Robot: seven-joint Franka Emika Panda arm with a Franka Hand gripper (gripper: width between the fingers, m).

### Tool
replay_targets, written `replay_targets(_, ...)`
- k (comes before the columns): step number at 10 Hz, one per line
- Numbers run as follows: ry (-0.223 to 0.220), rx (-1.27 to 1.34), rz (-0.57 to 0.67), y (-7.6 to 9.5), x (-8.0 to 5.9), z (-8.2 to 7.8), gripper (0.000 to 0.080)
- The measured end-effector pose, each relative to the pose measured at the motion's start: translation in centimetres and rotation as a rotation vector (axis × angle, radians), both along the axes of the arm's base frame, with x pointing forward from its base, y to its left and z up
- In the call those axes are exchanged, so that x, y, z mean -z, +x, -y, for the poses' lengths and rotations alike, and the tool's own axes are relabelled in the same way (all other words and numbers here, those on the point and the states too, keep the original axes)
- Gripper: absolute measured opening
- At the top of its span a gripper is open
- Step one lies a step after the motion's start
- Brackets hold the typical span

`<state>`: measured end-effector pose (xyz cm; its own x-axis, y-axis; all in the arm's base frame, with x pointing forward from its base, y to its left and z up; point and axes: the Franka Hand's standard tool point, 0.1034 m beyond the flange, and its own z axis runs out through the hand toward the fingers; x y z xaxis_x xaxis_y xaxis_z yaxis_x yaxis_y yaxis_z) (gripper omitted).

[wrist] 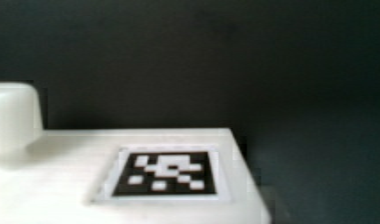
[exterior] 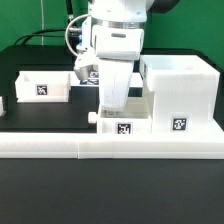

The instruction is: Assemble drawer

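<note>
The drawer's large boxy casing (exterior: 180, 88) stands at the exterior view's right, its tag facing front. One knobbed tray (exterior: 45, 88) sits at the back left. A second tray (exterior: 127, 126) lies in front against the casing, with its knob (exterior: 94, 117) pointing to the exterior view's left. My gripper (exterior: 112, 103) is lowered straight onto this second tray. Its fingertips are hidden behind the hand and the tray wall. The wrist view shows that tray's tagged white face (wrist: 166, 172) very close, with the knob (wrist: 9, 120) beside it. No fingers show there.
The long low white L-shaped border wall (exterior: 110, 147) runs along the front, touching the tray and the casing. A small white part (exterior: 2, 104) shows at the far left edge. The table is black. Cables hang behind the arm.
</note>
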<state>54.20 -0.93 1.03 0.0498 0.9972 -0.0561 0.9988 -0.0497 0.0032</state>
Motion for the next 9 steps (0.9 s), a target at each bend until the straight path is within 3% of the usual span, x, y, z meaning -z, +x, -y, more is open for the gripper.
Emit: replay_targets(9,-0.011,-0.019,0.020,0.17,-0.01,0.28,0.0042)
